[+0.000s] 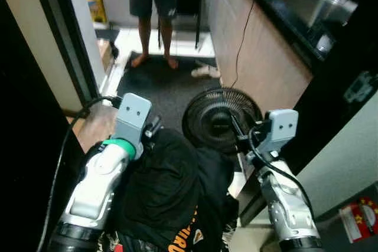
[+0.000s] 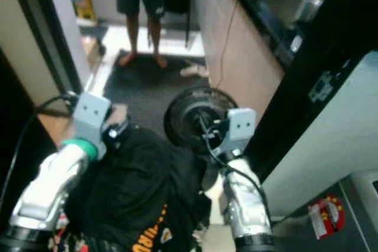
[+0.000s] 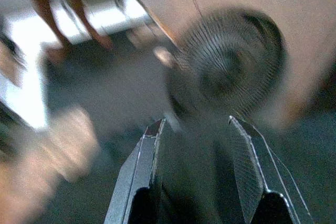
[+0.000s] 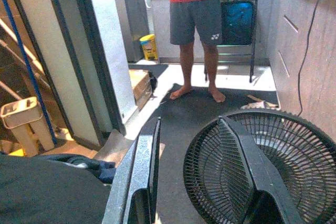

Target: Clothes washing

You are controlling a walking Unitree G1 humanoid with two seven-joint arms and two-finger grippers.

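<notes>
A heap of black clothes [image 1: 171, 187], one piece with orange lettering, lies low in front of me between my two arms. My left gripper [image 1: 155, 127] hovers at the heap's upper left edge. In the left wrist view its fingers [image 3: 149, 150] stand open with the floor fan ahead of them. My right gripper [image 1: 241, 137] hovers to the right of the heap, just before a floor fan, and it is open and holds nothing. The right wrist view catches a corner of the dark cloth [image 4: 47, 192].
A black floor fan [image 1: 220, 119] stands straight ahead on a dark mat [image 1: 159, 87]. A person [image 1: 153, 4] stands barefoot at the mat's far end. A wooden counter side [image 1: 260, 57] with a hanging cable runs along the right, and a door frame [image 1: 65, 33] along the left.
</notes>
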